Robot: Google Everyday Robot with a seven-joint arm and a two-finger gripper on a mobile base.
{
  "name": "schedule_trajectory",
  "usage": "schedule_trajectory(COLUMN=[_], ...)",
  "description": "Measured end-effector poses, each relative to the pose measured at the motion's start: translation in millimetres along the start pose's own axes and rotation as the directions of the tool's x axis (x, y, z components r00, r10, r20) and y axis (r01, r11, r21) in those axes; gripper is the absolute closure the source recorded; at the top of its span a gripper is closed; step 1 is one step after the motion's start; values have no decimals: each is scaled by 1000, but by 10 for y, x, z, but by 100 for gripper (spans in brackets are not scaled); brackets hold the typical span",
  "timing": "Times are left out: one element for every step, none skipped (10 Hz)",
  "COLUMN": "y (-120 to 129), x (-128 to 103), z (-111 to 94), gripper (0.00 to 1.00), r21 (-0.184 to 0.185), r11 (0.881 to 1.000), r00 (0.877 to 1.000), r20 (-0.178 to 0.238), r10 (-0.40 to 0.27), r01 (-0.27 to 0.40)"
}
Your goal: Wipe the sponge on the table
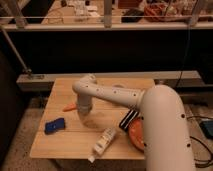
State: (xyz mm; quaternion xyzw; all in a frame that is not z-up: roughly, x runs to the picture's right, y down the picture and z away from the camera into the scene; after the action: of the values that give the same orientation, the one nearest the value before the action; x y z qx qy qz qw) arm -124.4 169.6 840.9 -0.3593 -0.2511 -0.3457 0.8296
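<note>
The sponge [54,125], a small flat dark-blue pad, lies on the front left part of the light wooden table [62,90]. My white arm reaches in from the right and bends down over the table's middle left. The gripper [84,113] points down at the tabletop, to the right of the sponge and a little behind it, with a gap of bare wood between them. It is not touching the sponge.
An orange carrot [69,106] lies just left of the gripper. A white bottle [103,142] lies near the front edge. A black-and-white striped block [129,119] and an orange bowl [135,133] sit at the right, partly behind my arm.
</note>
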Motion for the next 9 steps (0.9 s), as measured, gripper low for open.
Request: schedule_trajectory(y=[-69,-160,-263,-394,-544,-654,-804,-966,-1064], x=[-68,-139,-200,-282,-327,-344,-402,-461,-483], z=[-122,-251,-337,-375,-390,-372,-321,-269,-225], gripper=[61,50,41,31,22,20,20,20,20], r21=[21,46,62,70,77,72,72,75,67], r11=[1000,998,997,996,996,996,996,996,996], r00=[1000,1000,999,998,997,997,997,997,998], r20=[1,-4,-21,-37,-54,-59,-55,-49,-47], r10=[-17,-31,-38,-47,-50,-47,-49,-52,-49], r01=[17,31,39,49,54,51,53,55,52])
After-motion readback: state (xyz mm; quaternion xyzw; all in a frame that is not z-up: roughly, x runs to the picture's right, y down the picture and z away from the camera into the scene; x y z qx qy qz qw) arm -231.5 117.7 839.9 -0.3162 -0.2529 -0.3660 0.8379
